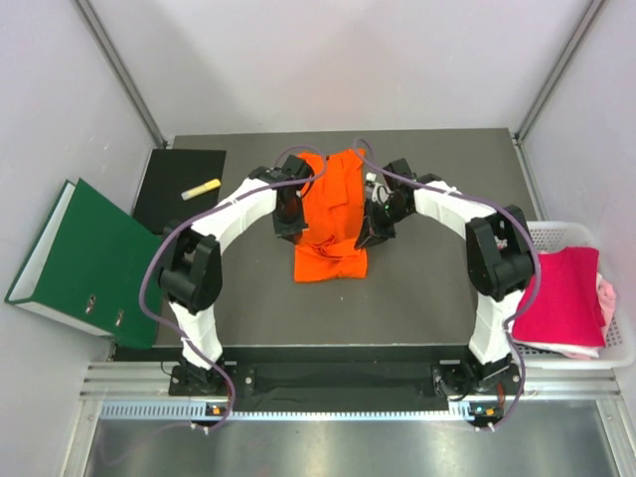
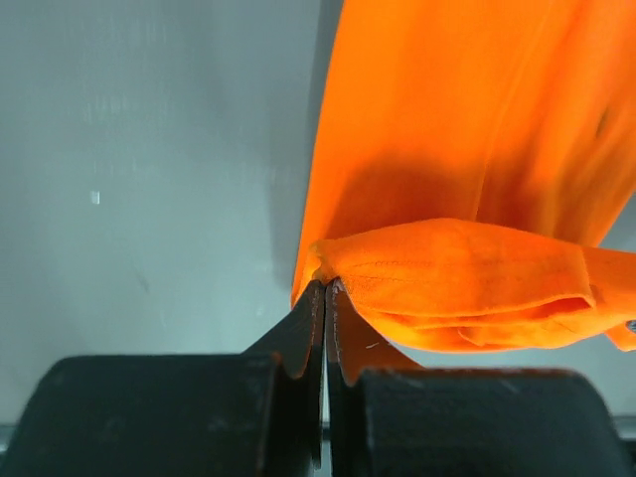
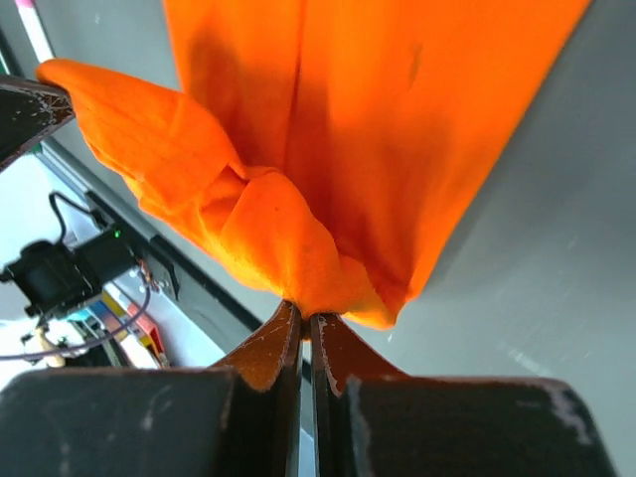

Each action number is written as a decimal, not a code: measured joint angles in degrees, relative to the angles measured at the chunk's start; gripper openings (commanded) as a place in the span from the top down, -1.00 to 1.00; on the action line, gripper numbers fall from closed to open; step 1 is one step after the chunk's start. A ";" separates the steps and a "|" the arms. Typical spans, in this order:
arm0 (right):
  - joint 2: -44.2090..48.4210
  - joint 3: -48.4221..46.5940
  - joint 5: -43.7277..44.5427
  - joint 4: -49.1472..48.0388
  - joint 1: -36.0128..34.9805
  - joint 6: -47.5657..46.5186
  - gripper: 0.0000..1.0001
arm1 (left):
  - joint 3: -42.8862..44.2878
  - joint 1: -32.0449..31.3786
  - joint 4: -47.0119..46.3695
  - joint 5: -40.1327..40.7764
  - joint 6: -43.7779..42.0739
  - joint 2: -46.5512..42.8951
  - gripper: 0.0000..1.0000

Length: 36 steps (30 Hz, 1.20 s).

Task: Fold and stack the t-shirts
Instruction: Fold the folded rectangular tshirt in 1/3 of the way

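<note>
The bright orange t-shirt (image 1: 334,214) lies in a long strip on the middle of the dark table, its lower end held up off the surface. My left gripper (image 1: 294,211) is shut on its left edge; the left wrist view shows the jaws pinching a folded orange hem (image 2: 328,283). My right gripper (image 1: 370,214) is shut on its right edge; the right wrist view shows a bunched fold (image 3: 304,310) between the jaws. The magenta t-shirt (image 1: 561,295) lies in the white basket (image 1: 556,234) at the right, with the pale pink t-shirt (image 1: 605,298) under it.
A green binder (image 1: 79,260) lies off the table's left side. A black board (image 1: 179,187) with a yellow marker (image 1: 201,189) sits at the back left. Grey walls surround the table.
</note>
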State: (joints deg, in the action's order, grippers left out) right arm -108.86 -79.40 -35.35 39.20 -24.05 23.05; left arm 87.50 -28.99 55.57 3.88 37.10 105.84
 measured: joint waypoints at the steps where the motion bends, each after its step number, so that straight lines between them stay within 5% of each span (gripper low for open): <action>1: -1.27 -0.94 -0.15 -0.11 0.35 -0.09 1.00 | 1.25 0.48 -0.13 -0.04 -0.31 1.36 1.00; 9: -11.30 -12.15 -1.70 -0.55 2.60 0.22 0.98 | 11.89 4.20 -0.81 -2.12 -3.17 11.82 1.00; 11: -13.53 -15.67 -2.19 -0.66 3.17 0.74 0.79 | 14.86 4.98 -0.79 -2.49 -4.04 14.12 1.00; 12: -14.36 -17.00 -2.36 -0.74 3.41 1.05 0.58 | 16.35 5.35 -0.68 -2.67 -4.42 15.19 0.83; 14: -15.61 -19.10 -2.56 -0.76 3.89 1.79 0.08 | 19.10 6.23 -0.61 -3.02 -5.33 17.07 -0.06; 15: -16.24 -20.00 -2.67 -1.01 4.13 2.08 -0.07 | 20.39 6.56 -0.35 -3.26 -5.57 17.77 -0.97; 17: -16.68 -20.41 -2.40 -2.03 4.72 2.60 -0.56 | 22.25 7.23 -0.07 -3.85 -6.47 18.73 -0.98; 20: -14.73 -16.63 -0.31 -6.25 5.57 3.76 -0.99 | 22.51 8.15 0.24 -3.50 -5.92 18.40 -0.98; 29: 3.80 1.75 6.19 -12.46 8.24 6.91 -0.98 | 1.05 8.83 -3.23 -4.28 -4.13 1.55 -0.90; 36: 5.09 15.08 1.60 -15.89 8.55 10.64 -0.68 | -18.71 8.72 -12.52 -11.76 0.79 -7.10 -0.62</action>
State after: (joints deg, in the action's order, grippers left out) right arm -103.77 -64.31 -33.76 23.31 -15.51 33.69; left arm 68.79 -20.27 43.05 -7.88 37.89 98.74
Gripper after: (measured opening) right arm 0.883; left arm 0.850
